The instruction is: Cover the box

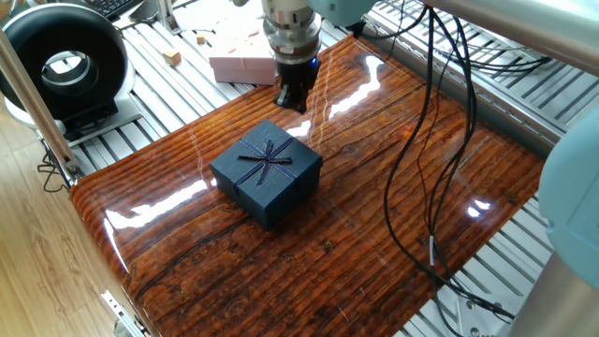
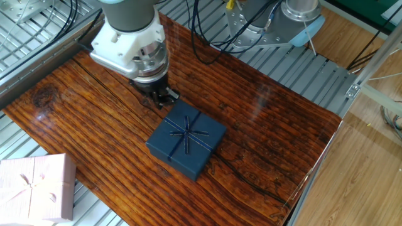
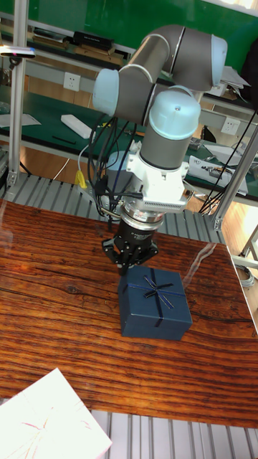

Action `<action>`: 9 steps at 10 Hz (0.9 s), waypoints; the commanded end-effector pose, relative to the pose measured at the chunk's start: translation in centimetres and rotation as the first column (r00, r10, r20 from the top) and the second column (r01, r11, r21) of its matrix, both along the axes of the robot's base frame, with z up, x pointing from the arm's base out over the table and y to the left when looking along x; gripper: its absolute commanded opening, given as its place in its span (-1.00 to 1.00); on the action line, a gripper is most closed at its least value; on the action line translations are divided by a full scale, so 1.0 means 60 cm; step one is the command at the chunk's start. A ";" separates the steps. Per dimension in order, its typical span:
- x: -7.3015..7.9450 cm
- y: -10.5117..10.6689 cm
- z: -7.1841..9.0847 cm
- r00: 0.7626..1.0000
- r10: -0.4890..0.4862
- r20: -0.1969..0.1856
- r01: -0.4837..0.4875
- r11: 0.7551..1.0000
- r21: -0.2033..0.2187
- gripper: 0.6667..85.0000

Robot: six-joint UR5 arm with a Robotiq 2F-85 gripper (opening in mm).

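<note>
gripper (image 2: 164, 97) finger gap is too small and dark to tell in any view. box (image 1: 271, 199) base is under the lid (image 1: 266, 159), so its inside is hidden. pink box (image 2: 34, 187) is cut by the left edge in the other fixed view, and partly behind the arm in one fixed view.

Glossy, varnished wood-grain worktop (image 1: 374, 178) with glare streaks, matt navy cardboard box (image 1: 268, 175), pale pink matt box (image 2: 34, 187), ribbed metal frame (image 2: 282, 69)
</note>
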State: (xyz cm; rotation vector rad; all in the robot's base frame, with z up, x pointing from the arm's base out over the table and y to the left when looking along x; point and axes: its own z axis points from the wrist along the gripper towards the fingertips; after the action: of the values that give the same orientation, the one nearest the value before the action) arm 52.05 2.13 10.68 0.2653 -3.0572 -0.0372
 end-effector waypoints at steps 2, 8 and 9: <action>-0.018 0.030 -0.002 0.999 -0.034 -0.023 0.035 0.998 0.053 -0.99; 0.000 0.036 -0.044 0.999 -0.037 0.023 0.036 0.998 0.043 -0.99; 0.003 0.034 -0.046 0.999 -0.034 0.031 0.033 0.999 0.035 -0.99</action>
State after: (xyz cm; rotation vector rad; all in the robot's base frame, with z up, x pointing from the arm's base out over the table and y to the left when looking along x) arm 51.79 3.99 8.72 0.2203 -3.0730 -0.0852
